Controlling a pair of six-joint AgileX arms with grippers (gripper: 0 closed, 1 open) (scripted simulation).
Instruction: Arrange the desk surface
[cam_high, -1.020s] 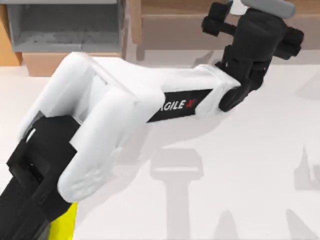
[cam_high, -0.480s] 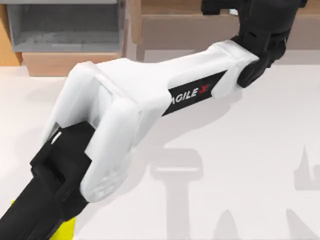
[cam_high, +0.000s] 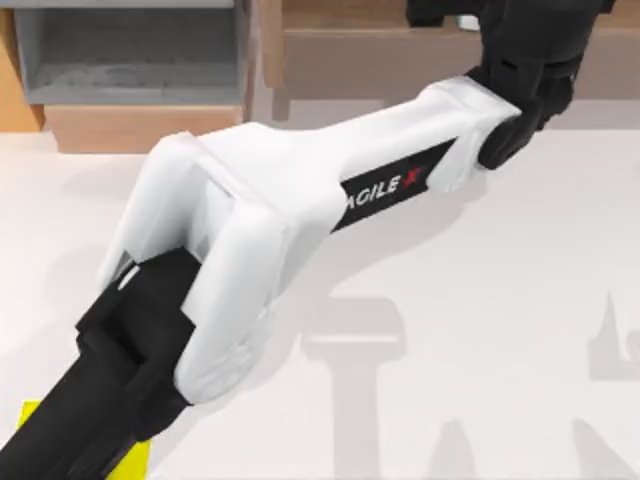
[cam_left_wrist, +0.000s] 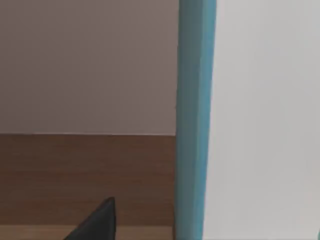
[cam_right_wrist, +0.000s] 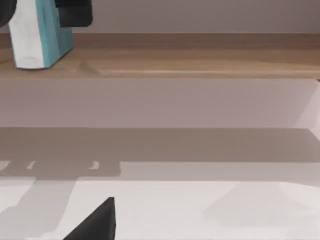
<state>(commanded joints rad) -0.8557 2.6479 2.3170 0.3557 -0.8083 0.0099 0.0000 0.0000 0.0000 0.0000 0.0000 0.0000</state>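
the left arm (cam_high: 300, 200) is reaching across the desk surface (cam_high: 480, 300) to the wooden shelf (cam_high: 380, 45) at the far edge. its gripper is sitting against a teal-and-white block (cam_left_wrist: 195, 120) upright on the shelf; i cannot tell its fingers' state. the right gripper's finger (cam_right_wrist: 97, 222) is hanging above the desk, grip unclear.

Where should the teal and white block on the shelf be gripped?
Probably the block by its upper part, across the flat sides, from the open front: it stands upright on the wooden shelf. The left gripper is well below its top.
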